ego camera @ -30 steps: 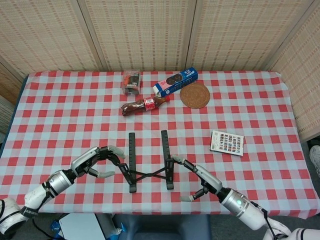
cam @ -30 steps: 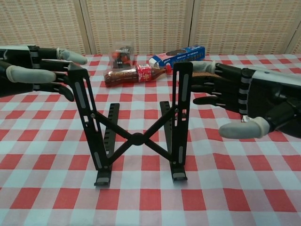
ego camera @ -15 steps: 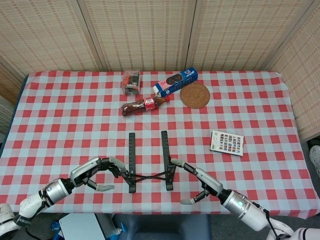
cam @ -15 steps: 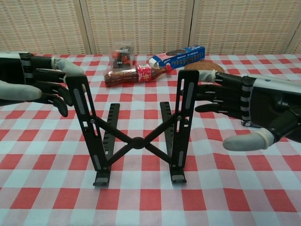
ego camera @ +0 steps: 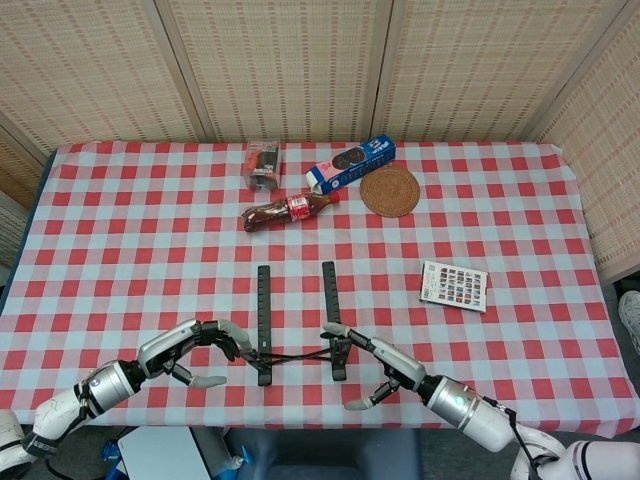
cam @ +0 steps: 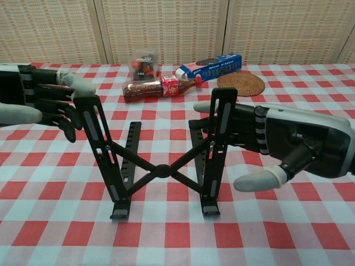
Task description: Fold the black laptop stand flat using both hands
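Note:
The black laptop stand [ego camera: 296,318] [cam: 162,169] stands propped up near the front edge of the checked table [ego camera: 120,230], its two upper arms joined by an X-shaped brace. My left hand [ego camera: 193,344] [cam: 46,103] touches the outer side of the left arm's top, fingers spread and thumb apart. My right hand [ego camera: 386,364] [cam: 278,142] reaches in from the right. Its fingers lie behind the top of the right arm and press against it, while the thumb hangs free below. Neither hand closes around the stand.
Behind the stand lie a cola bottle [ego camera: 290,210] [cam: 161,87], a blue biscuit box [ego camera: 350,163], a clear box [ego camera: 262,165] and a round woven coaster [ego camera: 390,190]. A colourful card [ego camera: 454,285] lies to the right. The table's front edge is close below the stand.
My right hand has slid left, bringing its fingers behind the right arm. The tops of both arms have dropped a little and spread apart, with the right hand following down.

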`<state>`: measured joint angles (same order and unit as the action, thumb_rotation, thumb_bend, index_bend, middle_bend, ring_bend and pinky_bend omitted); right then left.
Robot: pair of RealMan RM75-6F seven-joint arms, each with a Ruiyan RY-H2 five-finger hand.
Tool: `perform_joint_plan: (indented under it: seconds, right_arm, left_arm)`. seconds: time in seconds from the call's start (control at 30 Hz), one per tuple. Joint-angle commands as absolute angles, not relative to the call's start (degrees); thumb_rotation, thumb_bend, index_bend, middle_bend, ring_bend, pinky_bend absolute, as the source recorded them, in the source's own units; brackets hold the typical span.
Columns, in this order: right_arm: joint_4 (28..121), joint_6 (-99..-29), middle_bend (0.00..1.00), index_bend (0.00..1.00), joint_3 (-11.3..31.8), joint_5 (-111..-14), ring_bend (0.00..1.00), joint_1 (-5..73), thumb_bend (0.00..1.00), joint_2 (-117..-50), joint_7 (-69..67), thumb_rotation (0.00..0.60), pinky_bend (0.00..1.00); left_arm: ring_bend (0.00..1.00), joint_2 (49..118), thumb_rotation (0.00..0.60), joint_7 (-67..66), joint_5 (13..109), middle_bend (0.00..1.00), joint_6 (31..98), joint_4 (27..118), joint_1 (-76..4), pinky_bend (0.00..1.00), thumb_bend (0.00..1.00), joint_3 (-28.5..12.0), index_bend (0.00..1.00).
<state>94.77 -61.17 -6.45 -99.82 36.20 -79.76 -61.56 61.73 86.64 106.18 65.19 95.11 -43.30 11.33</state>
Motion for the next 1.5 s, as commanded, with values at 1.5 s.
perform_joint_plan:
  seconds: [1.5]
  right_arm:
    - [97.2,-68.76,0.12,0.05,-9.49,-99.29,0.0,33.56,0.1,-76.51,-61.56,0.6,0.04]
  left_arm:
    - [0.32,73.63,0.6,67.69,99.62,0.32,61.02,88.73,-42.6,0.36,0.23,9.09,0.23]
